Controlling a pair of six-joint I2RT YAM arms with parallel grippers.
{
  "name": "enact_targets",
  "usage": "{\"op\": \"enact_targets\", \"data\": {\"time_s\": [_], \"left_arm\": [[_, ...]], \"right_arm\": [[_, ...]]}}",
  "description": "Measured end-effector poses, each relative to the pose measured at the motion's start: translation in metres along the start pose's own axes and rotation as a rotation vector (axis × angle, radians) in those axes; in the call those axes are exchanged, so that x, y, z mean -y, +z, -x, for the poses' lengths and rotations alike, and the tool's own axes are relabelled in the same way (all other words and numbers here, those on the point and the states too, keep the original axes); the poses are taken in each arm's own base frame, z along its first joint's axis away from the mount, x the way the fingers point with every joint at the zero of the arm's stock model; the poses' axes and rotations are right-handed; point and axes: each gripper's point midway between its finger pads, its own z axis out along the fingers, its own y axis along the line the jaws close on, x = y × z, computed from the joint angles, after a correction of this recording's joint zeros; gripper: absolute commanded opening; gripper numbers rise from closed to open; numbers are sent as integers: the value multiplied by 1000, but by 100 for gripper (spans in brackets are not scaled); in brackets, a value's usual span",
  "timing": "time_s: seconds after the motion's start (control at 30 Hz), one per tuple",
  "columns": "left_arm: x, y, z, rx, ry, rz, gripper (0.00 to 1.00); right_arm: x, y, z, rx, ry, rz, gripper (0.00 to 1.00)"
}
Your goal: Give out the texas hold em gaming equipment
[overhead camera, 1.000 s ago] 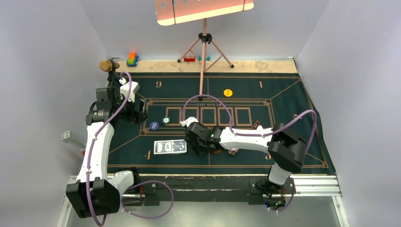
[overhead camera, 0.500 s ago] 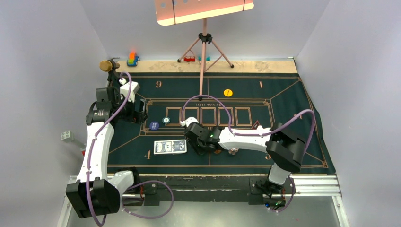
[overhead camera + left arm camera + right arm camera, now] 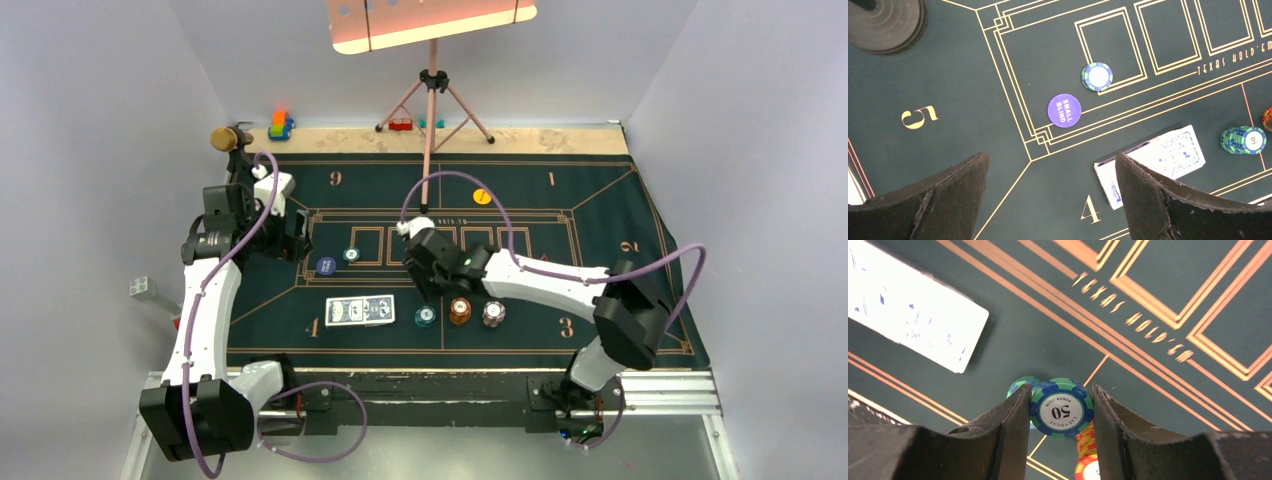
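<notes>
Now, centre frame: right gripper (image 3: pixel 1060 396) pinches a green 50 chip (image 3: pixel 1061 412) above the teal stack (image 3: pixel 425 316), prob. for dealing to a seat; left gripper (image 3: pixel 1050 165) hovers at left, jaws spread.

My overhead view is bright and even, lit softly from above. The pale walls carry no hard shadows, and my arms throw only faint, soft-edged ones on the dark mat (image 3: pixel 560 195). In the right wrist view the deck of cards (image 3: pixel 913 315) blows out almost to white, its back pattern washed thin, with a soft shadow along its edge. The green chip (image 3: pixel 1061 407) reads sharp. My right fingers (image 3: pixel 1003 435) are near-black and soft. In the left wrist view my left fingers (image 3: pixel 938 200) are equally dark with fuzzy edges, but the mat's gold print is crisp.
</notes>
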Motion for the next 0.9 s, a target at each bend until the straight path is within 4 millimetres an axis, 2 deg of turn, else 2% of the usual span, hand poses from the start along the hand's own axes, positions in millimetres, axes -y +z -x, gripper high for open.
{"op": "enact_targets", "data": {"time_s": [0.17, 0.3, 0.43, 0.57, 0.7, 0.9], "left_arm": [[0, 0, 0, 0, 0, 0, 100], [0, 0, 0, 0, 0, 0, 100], [0, 0, 0, 0, 1, 0, 100], [0, 0, 0, 0, 1, 0, 100], [0, 0, 0, -1, 3, 0, 100], [0, 0, 0, -1, 3, 0, 100]], "right_arm": [[44, -7, 40, 70, 108, -52, 16], [93, -3, 71, 99, 194, -135, 15], [139, 16, 89, 96, 263, -222, 13], [182, 43, 91, 55, 324, -299, 13], [202, 66, 86, 15, 353, -331, 13], [206, 96, 92, -6, 356, -335, 12]]}}
